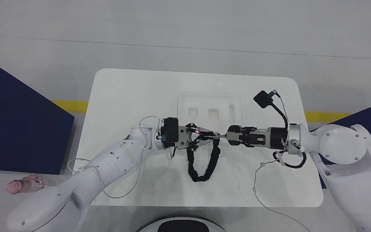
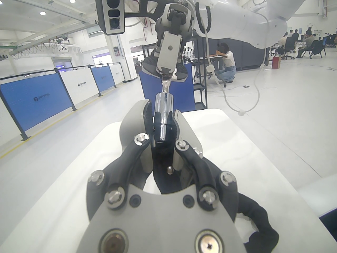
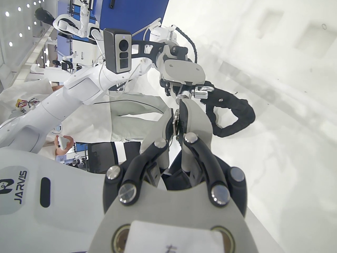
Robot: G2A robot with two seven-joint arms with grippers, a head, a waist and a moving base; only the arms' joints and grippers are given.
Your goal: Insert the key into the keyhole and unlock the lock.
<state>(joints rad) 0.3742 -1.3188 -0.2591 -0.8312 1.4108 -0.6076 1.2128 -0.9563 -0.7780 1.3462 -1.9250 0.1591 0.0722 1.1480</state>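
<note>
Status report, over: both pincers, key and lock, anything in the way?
Left pincer shut on lock cylinder. Right pincer shut on key. Key tip at keyhole, depth unclear. Nothing between them.

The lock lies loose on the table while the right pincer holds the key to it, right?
No. The left pincer grips the lock, as the left wrist view shows; it isn't loose. The right pincer does hold the key to it.
</note>
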